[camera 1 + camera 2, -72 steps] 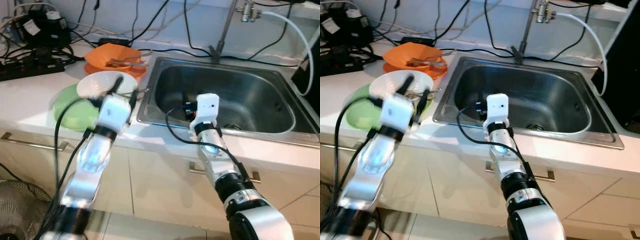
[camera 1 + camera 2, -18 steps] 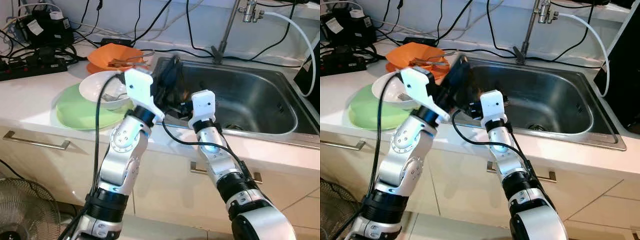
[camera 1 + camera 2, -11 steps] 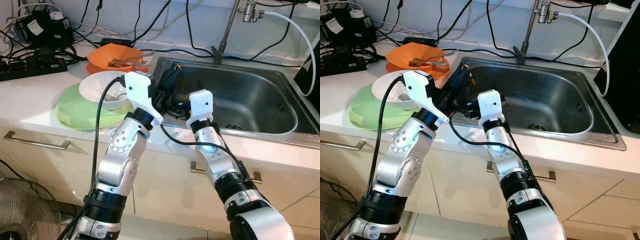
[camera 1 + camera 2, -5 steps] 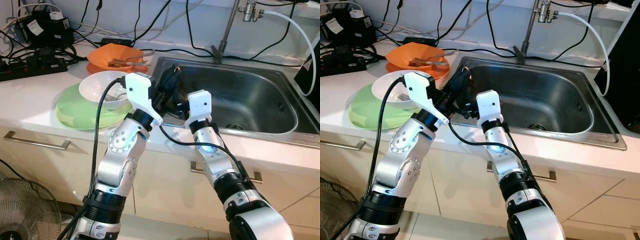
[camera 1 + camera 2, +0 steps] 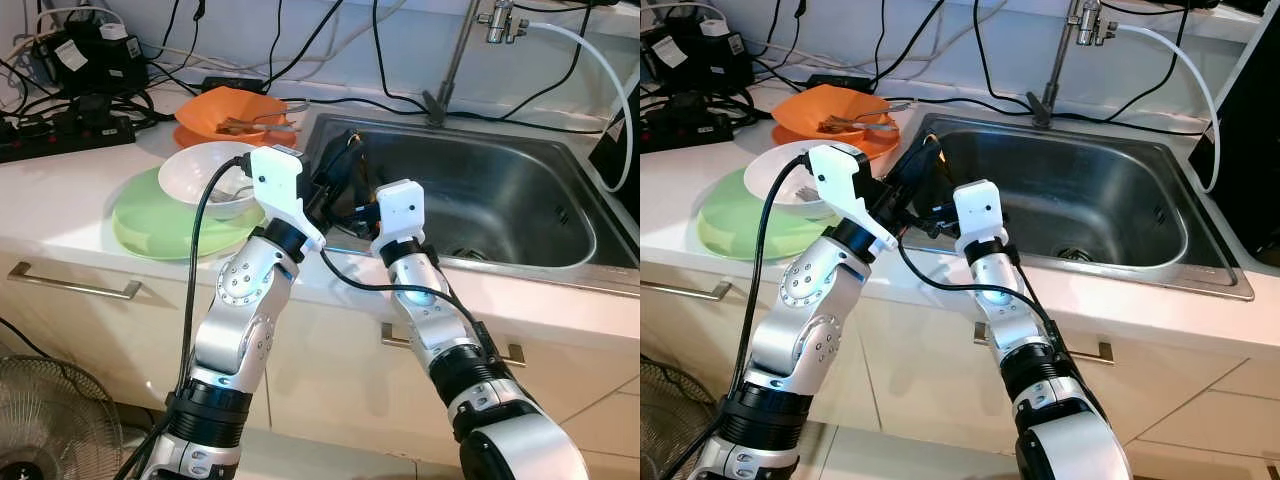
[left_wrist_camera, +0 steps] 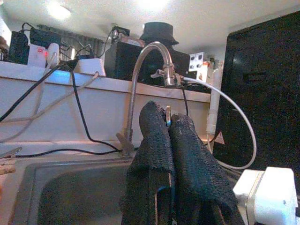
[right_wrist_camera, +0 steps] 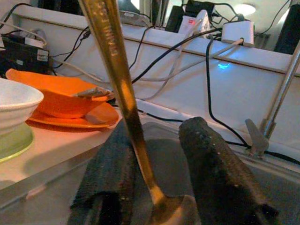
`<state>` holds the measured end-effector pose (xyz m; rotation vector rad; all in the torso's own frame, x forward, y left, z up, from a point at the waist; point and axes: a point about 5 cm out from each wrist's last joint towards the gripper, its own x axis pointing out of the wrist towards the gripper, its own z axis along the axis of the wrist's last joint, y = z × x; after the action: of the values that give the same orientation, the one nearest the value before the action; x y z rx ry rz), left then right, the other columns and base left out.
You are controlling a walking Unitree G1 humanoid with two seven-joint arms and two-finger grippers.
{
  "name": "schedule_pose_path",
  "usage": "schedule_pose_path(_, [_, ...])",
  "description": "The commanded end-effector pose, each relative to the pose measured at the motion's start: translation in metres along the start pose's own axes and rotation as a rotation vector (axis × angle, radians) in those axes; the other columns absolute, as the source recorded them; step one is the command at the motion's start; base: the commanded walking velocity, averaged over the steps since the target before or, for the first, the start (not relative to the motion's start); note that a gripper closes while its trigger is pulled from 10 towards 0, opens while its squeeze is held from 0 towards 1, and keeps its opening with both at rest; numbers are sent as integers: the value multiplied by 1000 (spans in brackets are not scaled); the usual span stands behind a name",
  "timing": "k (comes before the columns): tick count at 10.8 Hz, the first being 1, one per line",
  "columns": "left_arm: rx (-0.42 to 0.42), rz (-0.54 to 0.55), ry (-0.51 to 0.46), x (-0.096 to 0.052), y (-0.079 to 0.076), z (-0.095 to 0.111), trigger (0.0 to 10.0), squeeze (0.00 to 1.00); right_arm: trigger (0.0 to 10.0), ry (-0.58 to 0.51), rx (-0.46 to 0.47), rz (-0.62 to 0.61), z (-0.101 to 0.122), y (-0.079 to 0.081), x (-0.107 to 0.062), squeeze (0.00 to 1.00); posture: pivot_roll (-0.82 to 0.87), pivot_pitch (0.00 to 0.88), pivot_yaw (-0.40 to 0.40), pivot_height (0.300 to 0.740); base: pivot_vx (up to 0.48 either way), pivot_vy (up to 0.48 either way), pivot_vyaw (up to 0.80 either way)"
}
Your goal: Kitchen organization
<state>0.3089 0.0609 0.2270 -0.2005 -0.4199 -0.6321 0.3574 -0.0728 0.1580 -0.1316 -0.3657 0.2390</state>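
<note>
At the near left corner of the sink (image 5: 520, 262), my two end effectors meet over a single piece of cutlery. My left end effector (image 6: 169, 123) is clenched on a thin metal utensil, its tip just showing between the closed fingers. In my right wrist view a brass-coloured spoon (image 7: 123, 98) stands almost upright between the fingers of my right end effector (image 7: 161, 145), which are spread, one finger against the handle and the other apart from it. I judge this a handover, or a lowering into the basin.

The risk, as I read it, is timing: if my left end effector lets go before my right one closes, the spoon drops and clatters into the sink, or tips over the rim onto the counter (image 5: 60, 190). With both wrists so close, and their cables looped between them, a careless turn could also snag a wire.

Beyond, the white bowl (image 5: 205, 172) sits on the green plate (image 5: 150, 222). Farther back, the orange dishes (image 5: 225, 112) hold more cutlery, near the tangle of power leads.
</note>
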Motion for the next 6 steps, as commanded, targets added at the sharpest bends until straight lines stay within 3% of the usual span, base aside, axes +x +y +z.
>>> schedule_pose_path(1, [14,-9,-9,0,-1,3,10000,0,0,-8,2,-16,2,-5,2,0,227,0,-24,740,0,0,0])
schedule_pose_path(6, [18,-9,-3,2,-1,3,10000,0,0,-10,-1,-28,3,-8,2,0,230,0,-24,740,0,0,0])
